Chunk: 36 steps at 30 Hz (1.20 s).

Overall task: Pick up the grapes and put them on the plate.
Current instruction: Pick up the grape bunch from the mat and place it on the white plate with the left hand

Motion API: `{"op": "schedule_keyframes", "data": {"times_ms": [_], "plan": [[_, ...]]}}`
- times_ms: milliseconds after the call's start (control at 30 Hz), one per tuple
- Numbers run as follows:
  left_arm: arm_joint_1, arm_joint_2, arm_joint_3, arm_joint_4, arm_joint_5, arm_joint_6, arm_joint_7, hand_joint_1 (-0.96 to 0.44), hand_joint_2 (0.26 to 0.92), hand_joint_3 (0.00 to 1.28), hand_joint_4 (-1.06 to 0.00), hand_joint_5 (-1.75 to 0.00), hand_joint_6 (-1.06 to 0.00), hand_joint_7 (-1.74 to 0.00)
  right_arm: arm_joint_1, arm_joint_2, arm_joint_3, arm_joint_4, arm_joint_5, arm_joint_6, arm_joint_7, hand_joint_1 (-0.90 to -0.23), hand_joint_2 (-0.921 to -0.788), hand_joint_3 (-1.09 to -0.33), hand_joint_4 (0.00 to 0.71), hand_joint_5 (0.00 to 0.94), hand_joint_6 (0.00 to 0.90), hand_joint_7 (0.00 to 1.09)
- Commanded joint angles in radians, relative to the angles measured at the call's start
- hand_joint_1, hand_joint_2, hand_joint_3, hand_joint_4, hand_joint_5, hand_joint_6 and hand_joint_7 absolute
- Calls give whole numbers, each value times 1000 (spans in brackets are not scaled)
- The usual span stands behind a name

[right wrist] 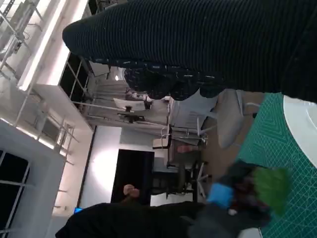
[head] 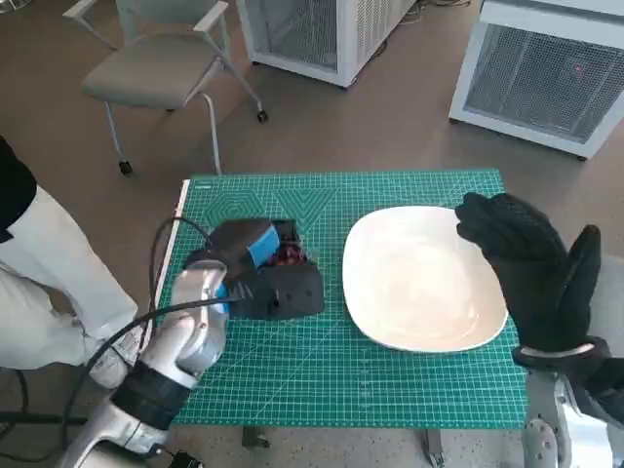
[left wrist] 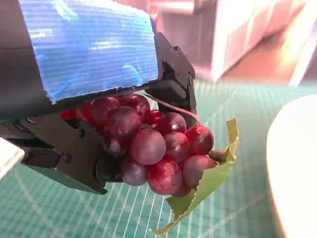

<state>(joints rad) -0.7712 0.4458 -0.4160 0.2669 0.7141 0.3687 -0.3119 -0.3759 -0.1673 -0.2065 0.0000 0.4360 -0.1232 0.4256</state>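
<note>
Grapes [left wrist: 158, 148], a red bunch with a green leaf [left wrist: 208, 183] hanging off one side, sit clamped in the robot's left hand [head: 263, 273], whose black fingers [left wrist: 74, 158] close round the cluster from both sides beneath the blue-taped back. Seen from the head camera, that hand rests over the left part of the green cutting mat [head: 322, 380], just beside the white plate [head: 419, 283] but not over it; only a sliver of red fruit shows past the fingers. The plate lies right of centre on the mat. At its far right edge the gloved right hand [head: 531, 268] stands with fingers apart and nothing in it. A grey chair [head: 161, 68] and white cabinets [head: 546, 68] stand on the floor beyond the small table.
</note>
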Motion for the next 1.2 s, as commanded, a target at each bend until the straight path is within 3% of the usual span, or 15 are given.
{"op": "schedule_keyframes", "data": {"times_ms": [33, 167, 400, 633, 1033, 1200], "plan": [[16, 39, 45, -144, 19, 22, -25, 2, 770, 337, -647, -1409, -725, -924, 15, 1, 3, 8, -3, 10, -7, -370, -921, -650, 408, 772, 208, 1021], [26, 47, 69, -214, 27, 32, -31, 2, 822, 231, -654, -1384, -745, -887, 14, 3, 5, 10, -4, 8, -8, -370, -921, -650, 410, 774, 208, 1022], [35, 36, 113, -303, 25, 31, -18, 4, 848, 189, -596, -1447, -800, -805, 14, 4, 5, 11, -4, 6, -8, -368, -921, -650, 410, 775, 208, 1022], [41, 10, 122, -323, 18, 13, -8, 2, 891, 70, -685, -1313, -781, -858, 16, 4, 5, 7, -3, 6, -10, -368, -921, -651, 409, 776, 213, 1025], [-29, -96, 56, -283, 28, -8, -9, 3, 917, 66, -594, -1429, -779, -833, 28, 5, 6, -21, 0, 12, -17, -368, -921, -650, 410, 776, 215, 1025], [-99, -161, 17, -196, 25, -46, 5, 3, 904, 74, -654, -1370, -756, -858, 36, 5, 8, -47, 1, 19, -24, -369, -921, -649, 411, 776, 215, 1025]]}}
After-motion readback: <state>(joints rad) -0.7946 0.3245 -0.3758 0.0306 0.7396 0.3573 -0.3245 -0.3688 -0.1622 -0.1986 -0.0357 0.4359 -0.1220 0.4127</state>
